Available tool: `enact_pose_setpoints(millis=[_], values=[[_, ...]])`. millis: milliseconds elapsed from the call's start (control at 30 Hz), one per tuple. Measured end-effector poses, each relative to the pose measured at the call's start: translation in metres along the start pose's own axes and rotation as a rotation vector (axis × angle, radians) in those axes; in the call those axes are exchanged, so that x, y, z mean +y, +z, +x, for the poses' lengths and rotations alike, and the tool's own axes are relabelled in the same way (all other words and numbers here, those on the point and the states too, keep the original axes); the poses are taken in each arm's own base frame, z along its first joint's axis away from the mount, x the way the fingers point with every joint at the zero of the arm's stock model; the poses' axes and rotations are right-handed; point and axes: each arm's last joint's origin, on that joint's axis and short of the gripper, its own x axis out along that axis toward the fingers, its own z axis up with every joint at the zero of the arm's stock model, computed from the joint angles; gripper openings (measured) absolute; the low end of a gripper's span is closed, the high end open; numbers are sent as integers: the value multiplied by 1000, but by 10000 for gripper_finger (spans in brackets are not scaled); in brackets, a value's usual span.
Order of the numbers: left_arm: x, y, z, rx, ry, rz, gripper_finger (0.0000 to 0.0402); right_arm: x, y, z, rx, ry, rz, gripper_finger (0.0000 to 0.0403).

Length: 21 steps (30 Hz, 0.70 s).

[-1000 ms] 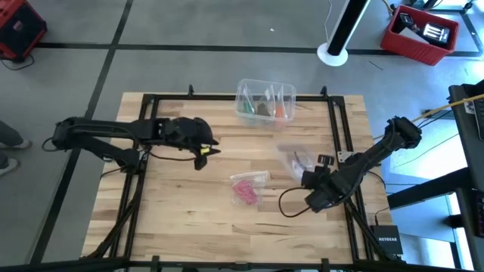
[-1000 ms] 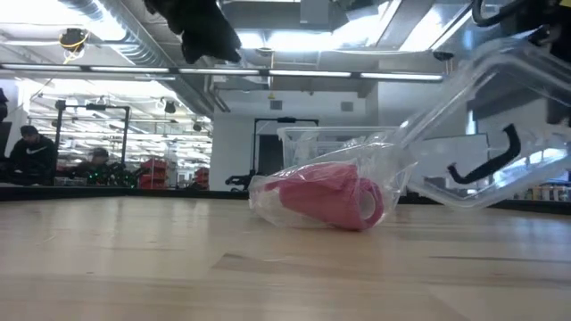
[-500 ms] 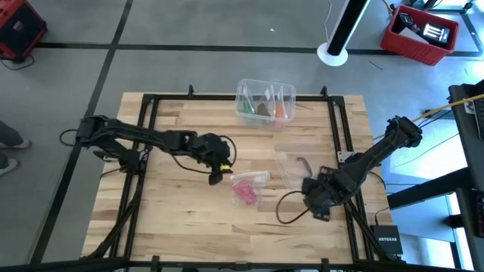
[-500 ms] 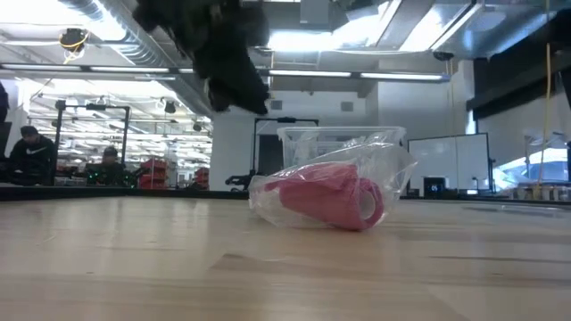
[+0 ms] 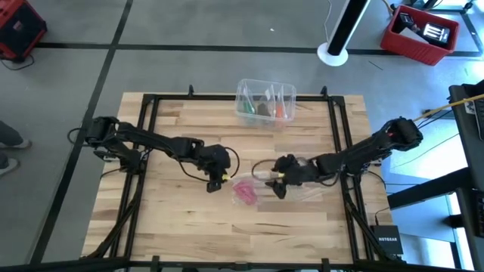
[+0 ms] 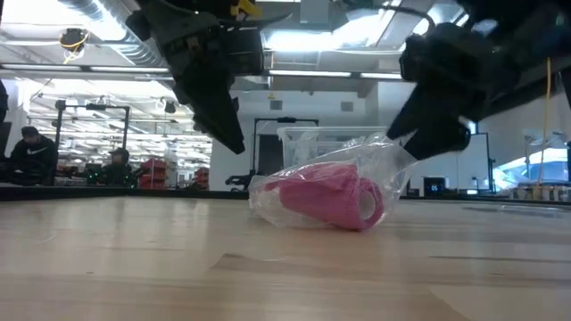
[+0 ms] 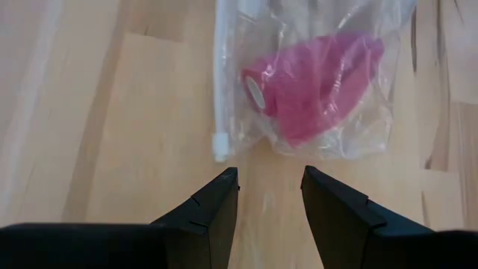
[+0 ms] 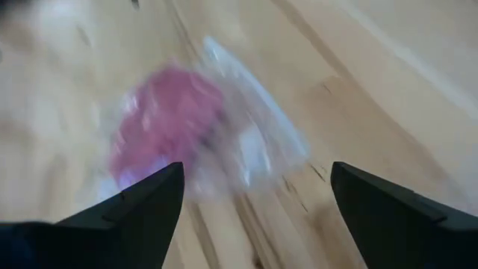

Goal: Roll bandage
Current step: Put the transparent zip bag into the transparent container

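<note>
The bandage (image 5: 244, 192) is a stubby pink roll lying on its side inside a clear plastic zip bag (image 7: 336, 127) on the wooden table, near the middle. It also shows in the low view (image 6: 326, 198), the left wrist view (image 7: 310, 86) and, blurred, the right wrist view (image 8: 168, 123). My left gripper (image 5: 215, 181) is open, just left of the bag and above the table (image 6: 234, 143), its fingers pointing at the bag (image 7: 270, 175). My right gripper (image 5: 277, 185) is open wide, just right of the bag (image 6: 415, 143), facing the roll (image 8: 258, 168).
A clear plastic box (image 5: 265, 100) with small items stands at the far edge, middle. Black frame rails (image 5: 136, 189) run along the table's left and right sides. People sit in the room behind, at the low view's left (image 6: 27, 152).
My left gripper has gone toward the table's right and near edge and down, up to the bag's left side. My right gripper has swung toward the table's left, up to the bag's right side. The bagged bandage has stayed in place.
</note>
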Motion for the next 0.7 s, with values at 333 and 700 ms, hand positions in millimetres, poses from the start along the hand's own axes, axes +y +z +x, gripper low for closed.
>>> enact_pose_setpoints(millis=[333, 700], values=[[-10, -3, 1, 10, 5, 25, 141, -33, -16, 34, -134, 113, 171, 293], [-10, -4, 1, 16, 8, 1, 141, -26, -14, 57, -220, 96, 114, 90]])
